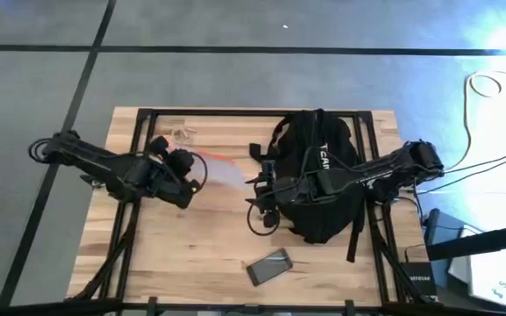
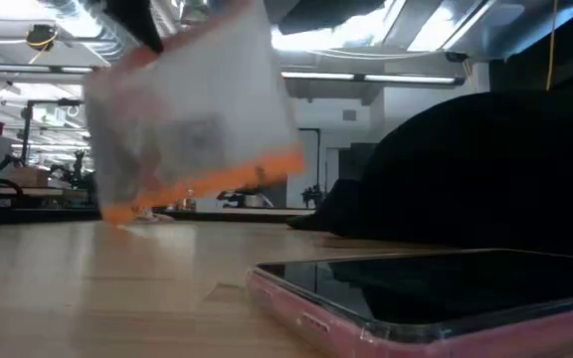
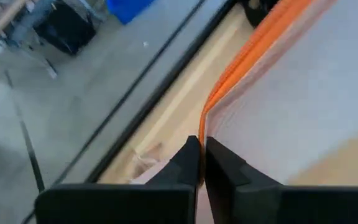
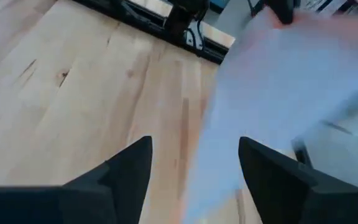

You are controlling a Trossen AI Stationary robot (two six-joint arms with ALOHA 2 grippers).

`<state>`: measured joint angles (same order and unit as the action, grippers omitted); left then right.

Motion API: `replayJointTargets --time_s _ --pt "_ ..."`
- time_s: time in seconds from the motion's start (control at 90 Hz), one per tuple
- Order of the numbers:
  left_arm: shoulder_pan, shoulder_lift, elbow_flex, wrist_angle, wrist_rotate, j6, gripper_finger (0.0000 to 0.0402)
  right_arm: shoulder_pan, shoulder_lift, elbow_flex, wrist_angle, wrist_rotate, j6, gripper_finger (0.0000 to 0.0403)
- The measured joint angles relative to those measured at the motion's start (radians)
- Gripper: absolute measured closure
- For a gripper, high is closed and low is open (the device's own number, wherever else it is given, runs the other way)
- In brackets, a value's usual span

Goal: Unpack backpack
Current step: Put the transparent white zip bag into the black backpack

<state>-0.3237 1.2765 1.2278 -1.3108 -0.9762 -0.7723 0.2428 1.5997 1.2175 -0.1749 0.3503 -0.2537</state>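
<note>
Our left gripper [image 3: 201,163] has its fingers pressed together on the edge of a clear plastic bag [image 1: 222,168] with an orange strip, holding it up off the table [image 1: 183,237] at the left-centre. Our right gripper [image 4: 194,163] stands with fingers spread apart and holding nothing, reaching in from the right over the backpack [image 1: 319,189], near that same bag. We see the backpack lying on the right half of the table, toward the far edge, its white lettering facing up and its straps trailing around it. On the near side, just left of the backpack, a phone [image 1: 269,266] in a pink case lies flat, screen up. Small clear scraps [image 1: 183,133] sit near the far left edge.
</note>
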Motion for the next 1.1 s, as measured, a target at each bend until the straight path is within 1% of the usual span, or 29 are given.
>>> replayJointTargets --time_s 0.189,0.3,0.378,0.567,0.678,0.733,0.789,0.833,0.878,0.944,1.067,1.1 --pt "0.031 0.035 -0.132 0.238 0.145 0.074 0.0401 0.0 0.0 0.0 -0.023 -0.001 0.011 0.0193" --pt "0.043 0.056 -0.197 0.417 0.199 0.136 0.0401 0.0 0.0 0.0 -0.033 -0.002 0.012 0.0194" --pt "0.05 0.073 -0.216 0.477 0.223 0.187 0.0401 0.0 0.0 0.0 -0.035 -0.002 0.013 0.0194" --pt "0.072 0.063 -0.206 0.486 0.21 0.26 0.0401 0.0 0.0 0.0 -0.05 -0.002 0.023 0.0194" --pt "0.072 0.051 -0.184 0.501 0.155 0.293 0.0401 0.0 0.0 -0.001 -0.068 -0.005 0.041 0.0194" --pt "0.072 0.051 -0.179 0.523 0.148 0.32 0.0401 -0.001 0.001 -0.001 -0.06 -0.021 0.043 0.0194" --pt "0.072 0.051 -0.179 0.553 0.159 0.346 0.0401 -0.001 0.004 -0.001 -0.031 -0.018 0.018 0.0194" --pt "0.071 0.051 -0.179 0.57 0.171 0.359 0.0401 -0.001 0.005 -0.001 -0.003 0.008 -0.017 0.0194" --pt "0.07 0.051 -0.178 0.571 0.181 0.361 0.0401 -0.001 0.005 -0.001 0.033 0.025 -0.052 0.0194" --pt "0.07 0.051 -0.177 0.563 0.186 0.357 0.0401 -0.001 0.005 -0.001 0.095 0.024 -0.097 0.0194" --pt "0.068 0.051 -0.177 0.583 0.185 0.356 0.0401 -0.019 0.029 0.0 0.2 -0.058 -0.122 0.0194" --pt "0.067 0.052 -0.178 0.595 0.185 0.357 0.0401 -0.026 0.042 0.0 0.209 -0.065 -0.122 0.0194"
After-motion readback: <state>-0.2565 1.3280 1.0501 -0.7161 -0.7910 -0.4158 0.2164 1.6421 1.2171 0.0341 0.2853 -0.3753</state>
